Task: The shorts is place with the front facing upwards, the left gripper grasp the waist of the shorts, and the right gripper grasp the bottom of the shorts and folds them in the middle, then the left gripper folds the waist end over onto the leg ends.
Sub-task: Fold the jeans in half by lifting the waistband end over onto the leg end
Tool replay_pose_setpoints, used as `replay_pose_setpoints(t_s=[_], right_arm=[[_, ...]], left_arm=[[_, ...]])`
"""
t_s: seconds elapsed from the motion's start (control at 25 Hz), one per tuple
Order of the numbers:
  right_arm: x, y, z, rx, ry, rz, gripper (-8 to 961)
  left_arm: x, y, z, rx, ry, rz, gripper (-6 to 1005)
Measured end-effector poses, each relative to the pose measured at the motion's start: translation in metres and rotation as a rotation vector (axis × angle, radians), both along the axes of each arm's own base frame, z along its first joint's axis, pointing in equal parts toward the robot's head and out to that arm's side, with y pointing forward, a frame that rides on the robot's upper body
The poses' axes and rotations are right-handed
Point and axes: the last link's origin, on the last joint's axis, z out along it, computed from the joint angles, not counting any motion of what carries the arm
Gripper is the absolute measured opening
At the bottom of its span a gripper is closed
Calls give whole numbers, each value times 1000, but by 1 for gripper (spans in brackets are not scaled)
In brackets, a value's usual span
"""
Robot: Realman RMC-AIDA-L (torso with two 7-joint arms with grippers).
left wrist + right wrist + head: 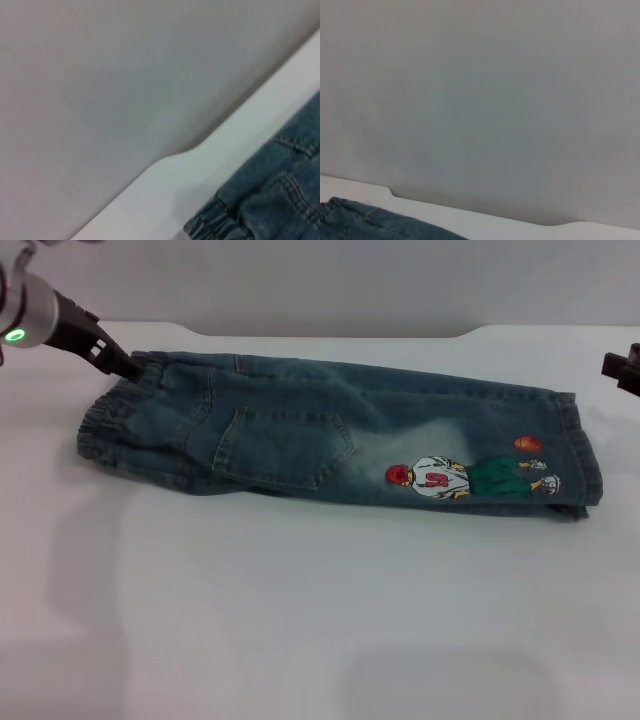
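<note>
My left pincer (pixel 128 368) sits at the far left corner of the counter (pixel 300 620), its dark tip down on the gathered waist (pixel 120 415) of the shorts (pixel 330 440). Whether it has closed on the elastic or only touches it, I cannot tell. The shorts lie already folded lengthwise into 1 long strip across the counter, pocket side up, waist on my left and the leg ends (pixel 580 455) on my right, just past the cartoon print (pixel 470 475).

The step in hand, as I judge it, is taking the waist and carrying it over onto the leg ends. To do it well I should bite both layers of the elastic, lift enough to clear the denim, travel straight along the strip, and lay the band square with the hems so the print side stays flat.

My right pincer (pixel 622 368) shows only as a dark sliver at the right edge, apart from the hems; its state I cannot tell. It is near the landing spot and could crowd it.
</note>
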Motion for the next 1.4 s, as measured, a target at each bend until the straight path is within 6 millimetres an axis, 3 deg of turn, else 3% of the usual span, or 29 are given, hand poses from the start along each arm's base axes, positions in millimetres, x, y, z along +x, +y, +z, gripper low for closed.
replay_pose_setpoints(t_s=[0.48, 0.8, 0.96, 1.08, 1.2, 1.4], right_arm=[[10, -6, -2, 88, 42, 35, 417], [30, -17, 15, 176, 46, -22, 417], [42, -28, 26, 234, 7, -22, 417], [51, -35, 37, 274, -21, -34, 417], [59, -43, 46, 304, -33, -55, 417], [69, -52, 47, 311, -54, -74, 417]], left_arm=[[-28, -18, 34, 139, -632, 51, 833], [-36, -23, 29, 207, -828, 217, 833], [-29, -29, 17, 188, -955, 329, 834], [-25, -33, 9, 144, -960, 356, 833], [-21, -36, 7, 69, -846, 330, 831], [-32, -44, 31, 35, -627, 274, 827]])
